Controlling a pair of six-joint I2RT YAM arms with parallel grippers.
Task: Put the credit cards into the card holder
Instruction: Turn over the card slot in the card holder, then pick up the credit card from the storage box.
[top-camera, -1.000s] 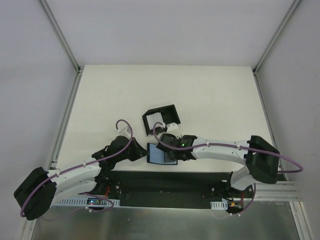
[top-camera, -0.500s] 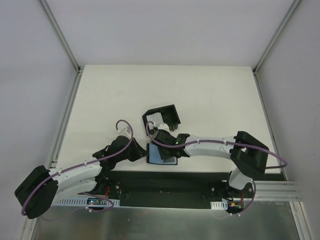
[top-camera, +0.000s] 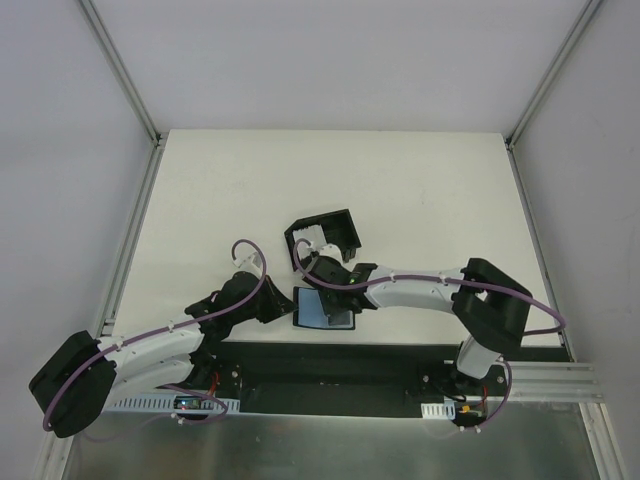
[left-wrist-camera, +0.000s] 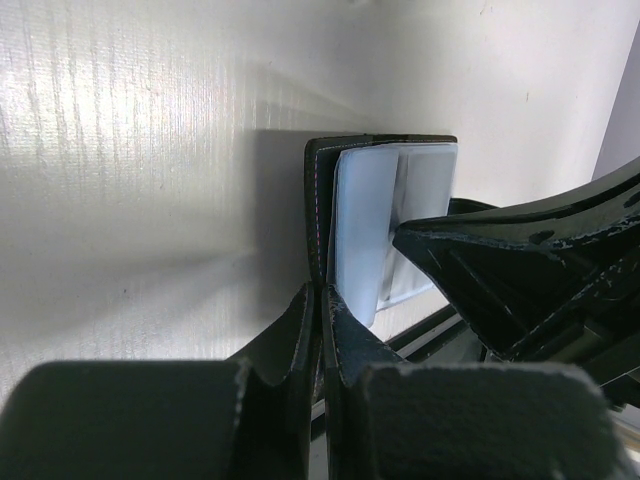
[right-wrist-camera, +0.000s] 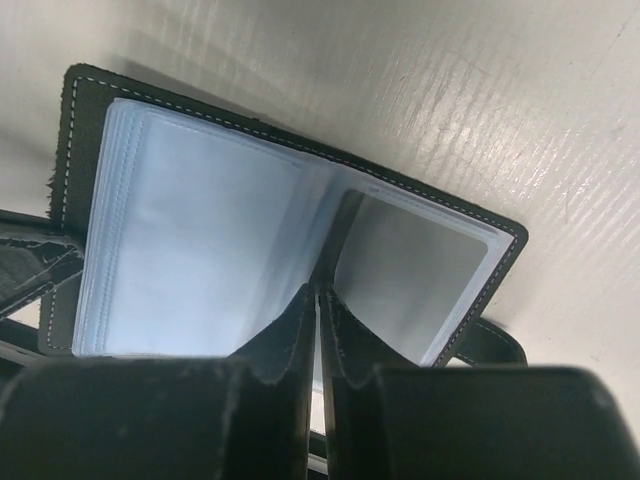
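White table (top-camera: 200, 200) inside grey walls (top-camera: 60, 150), with aluminium rails along the sides. The card holder (top-camera: 322, 308) lies open near the table's near edge, between the two arms, bluish sleeves up. The left gripper (left-wrist-camera: 320, 292) has its jaws closed on the outer cover edge, as seen in its wrist view. The right gripper (right-wrist-camera: 318, 295) has its jaws almost together, tips down at the centre crease. We cannot tell whether a sleeve leaf (right-wrist-camera: 190, 250) is caught between them. The snap tab (right-wrist-camera: 495, 340) sticks out from under the far cover. Behind the wallet stands the black open-topped box (top-camera: 345, 225), and the pale pieces inside it (top-camera: 313, 238) we take to be the credit cards, though they are too small to confirm. Handling judgement: the holder is light and floppy, the cover is soft, and the sleeves are thin, slick and apt to spring shut. It needs pinning at the cover edge while a pocket mouth is spread. The cards should be stiff, thin and slippery, and hard to lift off a flat floor. We would take one by a short edge, or tilt it against the box wall first.
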